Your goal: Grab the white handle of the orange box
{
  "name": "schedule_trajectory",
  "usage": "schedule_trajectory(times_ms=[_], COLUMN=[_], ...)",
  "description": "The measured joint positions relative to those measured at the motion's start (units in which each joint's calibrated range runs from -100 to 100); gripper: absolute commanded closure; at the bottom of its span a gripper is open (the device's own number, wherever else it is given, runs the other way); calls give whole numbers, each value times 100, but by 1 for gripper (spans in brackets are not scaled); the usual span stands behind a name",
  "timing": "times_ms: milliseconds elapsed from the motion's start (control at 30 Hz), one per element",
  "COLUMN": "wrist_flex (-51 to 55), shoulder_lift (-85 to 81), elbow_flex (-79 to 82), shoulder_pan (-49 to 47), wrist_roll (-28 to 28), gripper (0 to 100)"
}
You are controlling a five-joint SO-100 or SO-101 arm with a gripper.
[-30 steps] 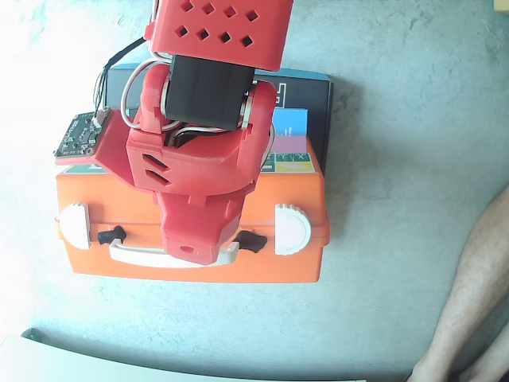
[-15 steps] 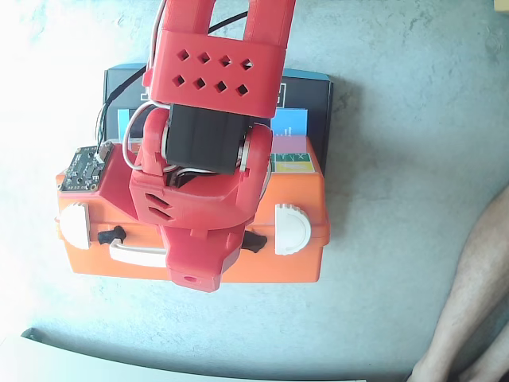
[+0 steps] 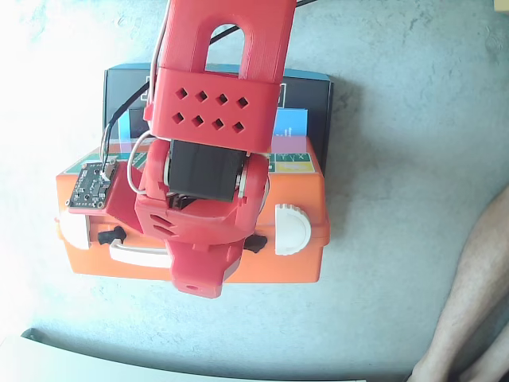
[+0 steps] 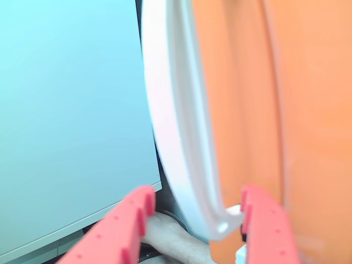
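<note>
In the wrist view, we see the gripper [image 4: 195, 220] spread open, its fingers straddling the white handle [image 4: 181, 126] without clamping it. The orange box [image 3: 306, 255] rests on the grey floor [image 3: 398, 159].

Likely a home or hobby spot: a bare grey concrete floor [image 3: 398, 119] in sunlight, an orange box [image 3: 306, 267], and someone's bare leg [image 3: 469, 302] at the right edge.

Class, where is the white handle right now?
In the wrist view, the white handle runs between the claw fingers, against the orange box on its right.
</note>
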Motion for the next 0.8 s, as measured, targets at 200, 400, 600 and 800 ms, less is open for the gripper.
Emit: schedule_trajectory(times_ms=[200,400,600,800], wrist_flex=[144,942,2165,3676], shoulder_lift=[275,639,1057,1421], elbow_flex=[-459,-1494,-2637,-4014], shoulder_pan=[0,0,0,70], wrist_roll=[0,0,0,0], gripper=[82,82,84,99])
